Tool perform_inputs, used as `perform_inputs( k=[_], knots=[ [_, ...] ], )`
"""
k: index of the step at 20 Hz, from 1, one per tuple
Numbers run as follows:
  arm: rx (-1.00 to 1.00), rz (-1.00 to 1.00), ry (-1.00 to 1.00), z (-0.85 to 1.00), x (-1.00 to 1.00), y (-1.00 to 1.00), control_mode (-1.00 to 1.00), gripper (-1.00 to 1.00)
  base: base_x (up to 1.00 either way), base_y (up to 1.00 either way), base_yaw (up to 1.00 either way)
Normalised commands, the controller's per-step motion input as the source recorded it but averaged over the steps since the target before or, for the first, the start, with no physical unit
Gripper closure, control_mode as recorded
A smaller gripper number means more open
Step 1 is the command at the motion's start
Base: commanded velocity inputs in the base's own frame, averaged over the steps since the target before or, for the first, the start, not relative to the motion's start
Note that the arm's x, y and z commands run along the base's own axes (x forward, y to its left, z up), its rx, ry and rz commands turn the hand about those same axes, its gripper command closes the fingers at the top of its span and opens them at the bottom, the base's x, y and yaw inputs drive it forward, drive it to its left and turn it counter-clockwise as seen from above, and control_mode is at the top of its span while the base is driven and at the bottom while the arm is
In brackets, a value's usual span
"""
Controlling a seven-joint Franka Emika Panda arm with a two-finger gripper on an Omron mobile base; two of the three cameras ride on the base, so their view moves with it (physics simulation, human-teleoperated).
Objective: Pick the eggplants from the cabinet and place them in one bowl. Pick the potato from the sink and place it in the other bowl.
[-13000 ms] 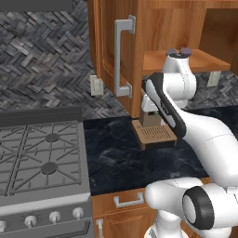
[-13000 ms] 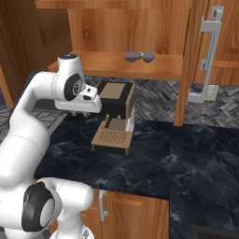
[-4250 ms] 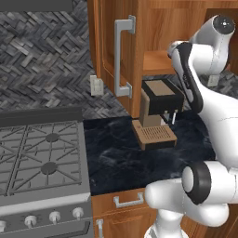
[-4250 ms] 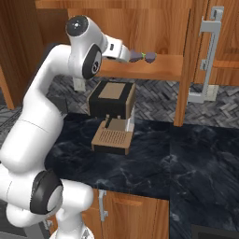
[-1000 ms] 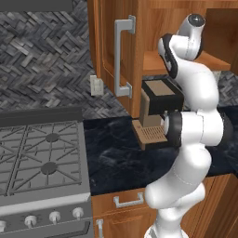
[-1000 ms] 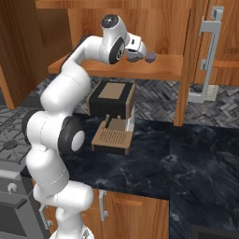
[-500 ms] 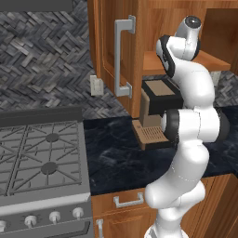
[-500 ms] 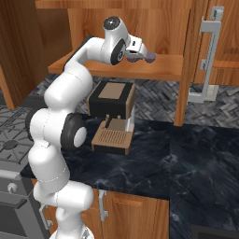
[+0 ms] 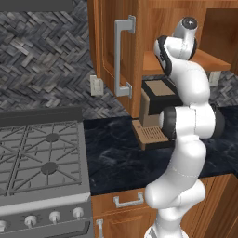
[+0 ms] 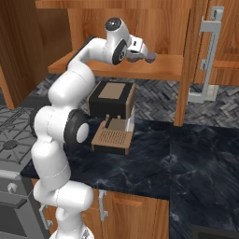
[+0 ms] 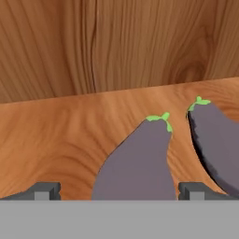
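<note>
Up at the open cabinet (image 9: 139, 42), the left base view has the white arm risen tall from the lower right, its upper joints against the wooden shelf (image 9: 204, 58); below it a brown and black coffee machine (image 9: 155, 109) stands on the dark marble table (image 9: 116, 158), with a gas stove (image 9: 39, 158) to the left and the long silver handle (image 9: 122, 56) on the cabinet door. From the right base view, the arm bends up from the lower left and the end effector (image 10: 145, 54) reaches onto the shelf (image 10: 163, 67), where a dark purplish eggplant (image 10: 150, 58) lies right at its tip; the fingers are too small here to judge. A second door with a silver bar handle (image 10: 207, 56) stands to the right, and the coffee machine (image 10: 112, 112) sits under the shelf on the table (image 10: 186, 158). Seen along the hand, the two dark fingertips (image 11: 44, 190) stand wide apart at the bottom edge, one on each side of the nearer eggplant (image 11: 137, 163), which lies between them with its green cap pointing toward the wooden back wall (image 11: 116, 42); whether they touch it cannot be told. A second eggplant (image 11: 217, 140) lies just beside it to the right, both resting on the shelf board (image 11: 56, 140).
</note>
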Motion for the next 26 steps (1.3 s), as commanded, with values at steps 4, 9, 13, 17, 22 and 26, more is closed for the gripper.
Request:
perform_inputs(
  k=[4, 9, 13, 17, 22, 26],
  knots=[
    [0.0, 0.0, 0.0, 0.0, 0.06, -0.1, -1.0, -1.0, 0.0, 0.0, 0.0],
    [0.0, 0.0, 0.0, -0.01, 0.0, -0.19, -1.0, -1.0, 0.0, 0.0, 0.0],
    [0.0, -0.01, 0.0, 0.0, 0.0, 0.0, -1.0, -1.0, 0.0, 0.0, 0.0],
    [0.0, 0.0, 0.0, 0.0, 0.0, 0.0, -1.0, -1.0, 0.0, 0.0, 0.0],
    [0.0, 0.0, 0.03, -0.07, 0.0, 0.01, -1.0, -1.0, 0.0, 0.0, 0.0],
    [0.0, 0.0, 0.06, -0.16, 0.01, 0.02, -1.0, -1.0, 0.0, 0.0, 0.0]
  ],
)
